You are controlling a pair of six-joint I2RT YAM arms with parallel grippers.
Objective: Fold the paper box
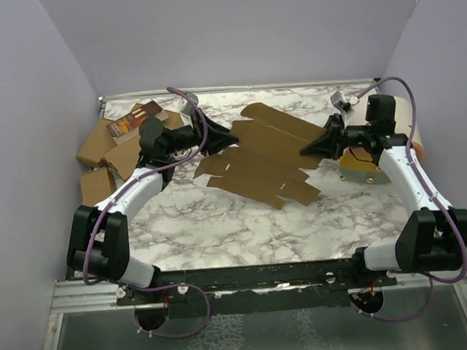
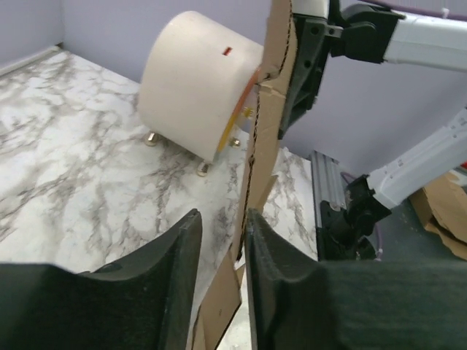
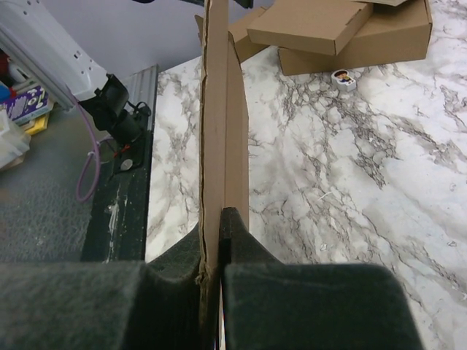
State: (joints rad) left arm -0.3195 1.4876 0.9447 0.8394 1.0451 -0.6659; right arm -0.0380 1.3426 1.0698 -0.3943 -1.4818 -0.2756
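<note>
The paper box point(image 1: 264, 161) is a flat brown die-cut sheet with flaps, held in the air above the middle of the marble table. My right gripper point(image 1: 307, 149) is shut on its right edge; in the right wrist view the sheet point(image 3: 219, 109) stands edge-on, pinched in the gripper point(image 3: 215, 219). My left gripper point(image 1: 229, 135) is at the sheet's far left edge. In the left wrist view the gripper point(image 2: 222, 215) is open, with the sheet's edge point(image 2: 266, 124) between the fingers, close to the right finger point(image 2: 273, 270) and apart from the left one.
A heap of brown cartons point(image 1: 105, 147) lies at the far left, also in the right wrist view point(image 3: 343, 33). A large white cylinder with an orange rim point(image 2: 193, 80) lies at the right by the right arm point(image 1: 358, 167). Purple walls enclose the table.
</note>
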